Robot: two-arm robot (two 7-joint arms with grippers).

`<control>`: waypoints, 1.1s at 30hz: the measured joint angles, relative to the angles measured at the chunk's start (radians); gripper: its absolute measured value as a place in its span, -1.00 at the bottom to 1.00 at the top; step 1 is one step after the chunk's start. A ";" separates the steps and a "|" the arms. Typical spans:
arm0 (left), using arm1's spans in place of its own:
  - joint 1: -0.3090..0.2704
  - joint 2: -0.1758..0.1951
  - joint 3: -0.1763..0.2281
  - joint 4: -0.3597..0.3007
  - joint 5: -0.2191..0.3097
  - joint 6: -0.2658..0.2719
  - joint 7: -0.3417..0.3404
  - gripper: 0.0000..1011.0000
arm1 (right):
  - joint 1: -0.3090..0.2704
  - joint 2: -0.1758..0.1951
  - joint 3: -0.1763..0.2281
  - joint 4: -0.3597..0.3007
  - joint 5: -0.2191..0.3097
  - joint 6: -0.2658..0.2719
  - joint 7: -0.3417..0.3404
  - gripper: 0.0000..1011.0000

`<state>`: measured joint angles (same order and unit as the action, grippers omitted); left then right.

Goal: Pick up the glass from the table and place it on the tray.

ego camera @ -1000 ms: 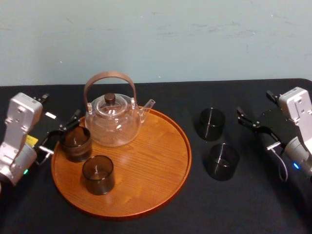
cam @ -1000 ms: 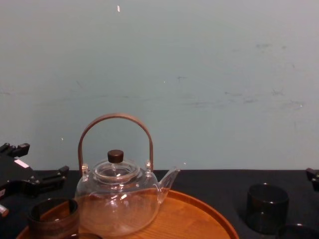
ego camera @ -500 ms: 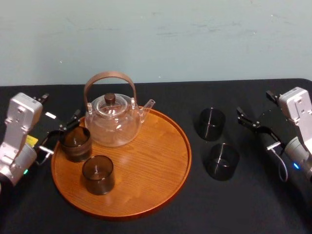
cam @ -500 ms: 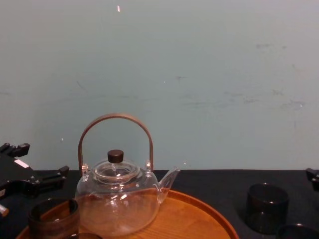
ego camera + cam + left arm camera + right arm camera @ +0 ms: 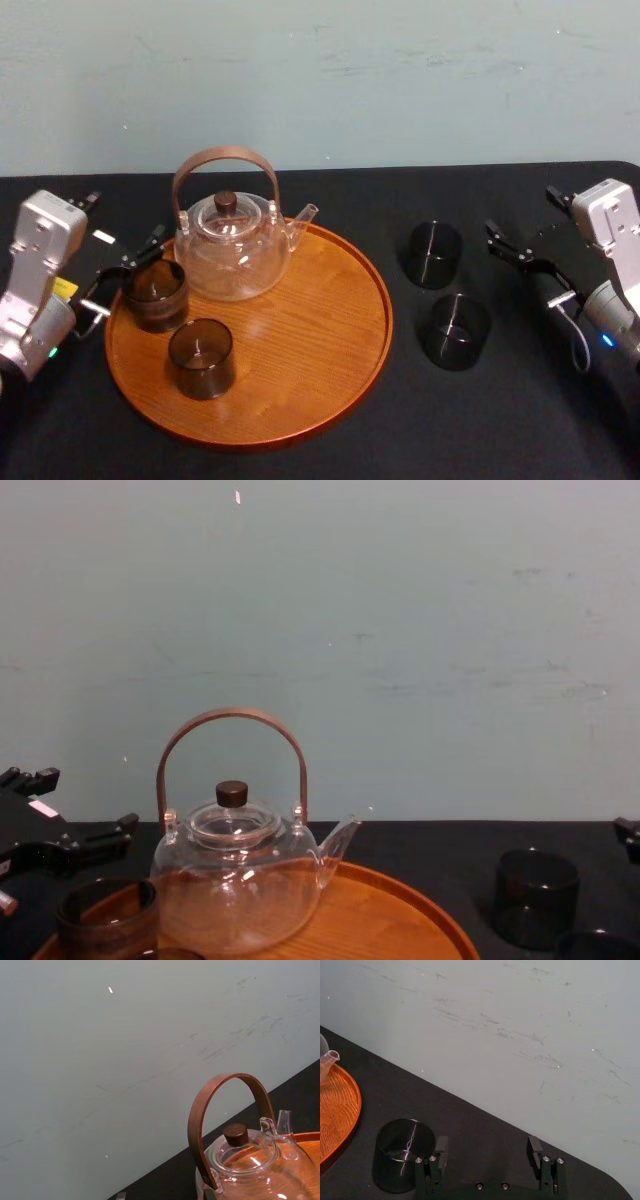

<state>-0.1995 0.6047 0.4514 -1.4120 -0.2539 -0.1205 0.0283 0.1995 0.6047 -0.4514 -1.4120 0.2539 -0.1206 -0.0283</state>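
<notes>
Two dark glasses stand on the black table, one farther back (image 5: 433,254) and one nearer (image 5: 453,330). The round wooden tray (image 5: 320,340) holds a clear teapot (image 5: 228,250) and two more dark glasses (image 5: 155,294) (image 5: 201,357). My right gripper (image 5: 521,212) hovers open to the right of the far glass (image 5: 405,1152), one finger (image 5: 440,1147) close beside it and nothing between the fingers. My left gripper (image 5: 125,218) is open and empty at the tray's left edge, just behind the glass there (image 5: 105,915).
The teapot's tall brown handle (image 5: 232,720) rises above the tray (image 5: 400,920). A pale wall runs behind the table's back edge. Bare black cloth (image 5: 500,420) lies in front of the two table glasses.
</notes>
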 joint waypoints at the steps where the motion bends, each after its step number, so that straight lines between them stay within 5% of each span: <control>1: 0.000 0.000 0.000 0.000 0.000 0.000 0.000 0.98 | 0.000 0.000 0.000 0.000 0.000 0.000 0.000 0.98; 18: 0.000 0.000 0.000 0.000 0.000 0.000 0.000 0.98 | -0.001 -0.004 0.007 0.000 0.009 0.000 0.023 0.98; 33: 0.000 0.000 0.000 0.000 0.000 0.000 0.000 0.98 | -0.137 0.055 0.088 -0.167 0.071 0.009 0.097 0.98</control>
<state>-0.1995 0.6047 0.4514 -1.4120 -0.2539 -0.1205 0.0283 0.0621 0.6595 -0.3638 -1.5786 0.3249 -0.1117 0.0688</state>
